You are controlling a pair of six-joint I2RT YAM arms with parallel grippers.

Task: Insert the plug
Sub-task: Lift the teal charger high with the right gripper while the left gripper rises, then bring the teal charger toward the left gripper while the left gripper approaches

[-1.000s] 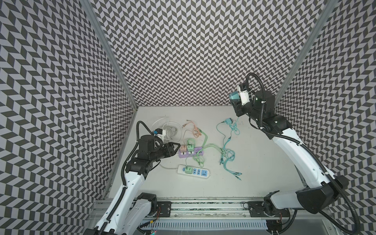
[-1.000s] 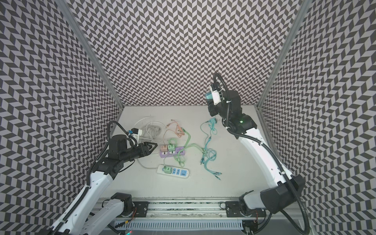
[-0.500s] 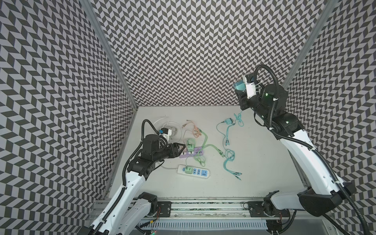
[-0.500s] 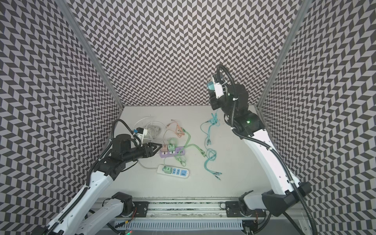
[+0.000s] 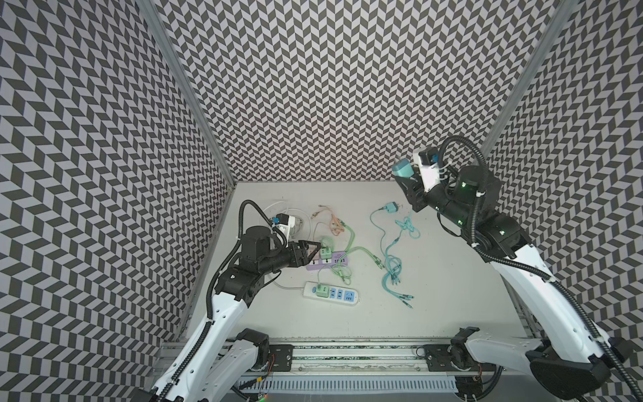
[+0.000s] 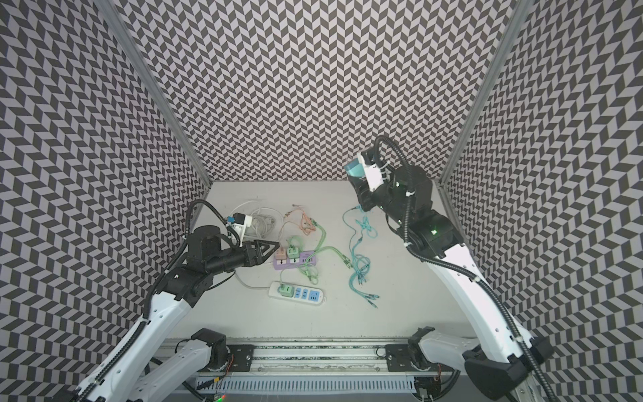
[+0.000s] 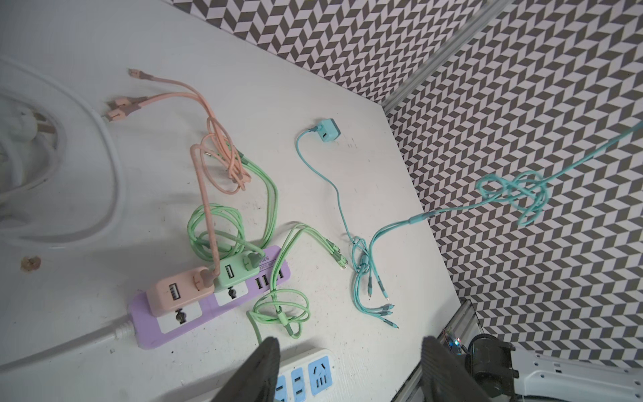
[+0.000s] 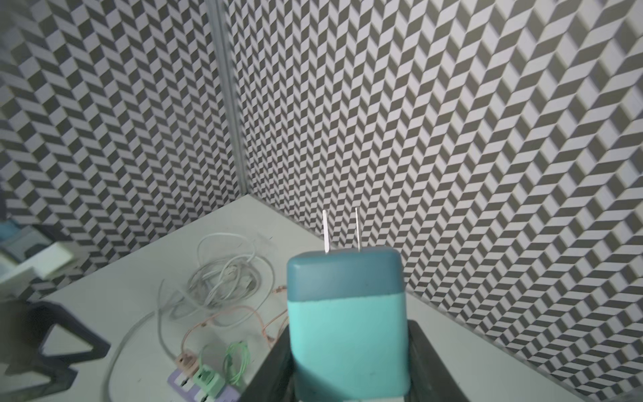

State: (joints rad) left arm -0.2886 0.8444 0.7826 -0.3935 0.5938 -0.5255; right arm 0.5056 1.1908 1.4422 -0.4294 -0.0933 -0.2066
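Right gripper (image 8: 348, 355) is clamping the light, rigid teal plug (image 8: 346, 306) by its slick flat sides, prongs (image 8: 325, 229) clear, while left gripper (image 7: 349, 344) is hanging open, empty.

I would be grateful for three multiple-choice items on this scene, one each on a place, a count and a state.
1. The pink adapter sits: A) on the purple power strip B) lying loose C) held aloft.
2. Adapters plugged into the white power strip: A) none B) one C) three.
3. The right gripper is: A) open and empty B) shut on the teal plug C) shut on a cable.
Key: 1 A, it stands in that strip's end socket; 2 B, a single green adapter is in it; 3 B, it clamps the plug's body, prongs free.
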